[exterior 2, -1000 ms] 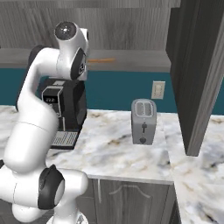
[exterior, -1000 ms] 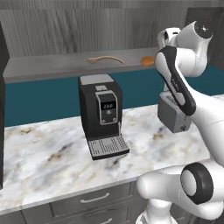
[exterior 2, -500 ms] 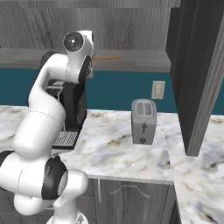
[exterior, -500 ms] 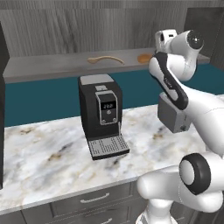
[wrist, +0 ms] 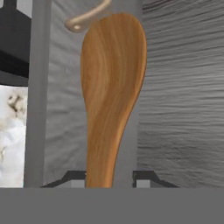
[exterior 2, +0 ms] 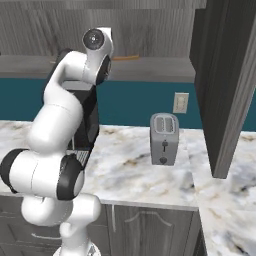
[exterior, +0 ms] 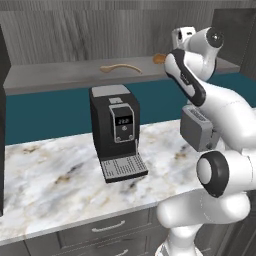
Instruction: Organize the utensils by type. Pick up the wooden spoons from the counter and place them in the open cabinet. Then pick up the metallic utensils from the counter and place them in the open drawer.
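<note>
my gripper (wrist: 107, 180) clamped on an orange-brown wooden spoon (wrist: 112, 87), carried closer over the cabinet shelf (exterior: 60, 75) than a second ago, its bowl (exterior: 159, 58) right of the tan spoon (exterior: 120, 68) lying there, coffee machine (exterior: 116, 131) below

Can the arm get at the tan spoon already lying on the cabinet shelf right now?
Probably not yet: the jaws are shut on an orange-brown wooden spoon, which fills the gap. The tan spoon lies free on the shelf, nothing covering it.
</note>
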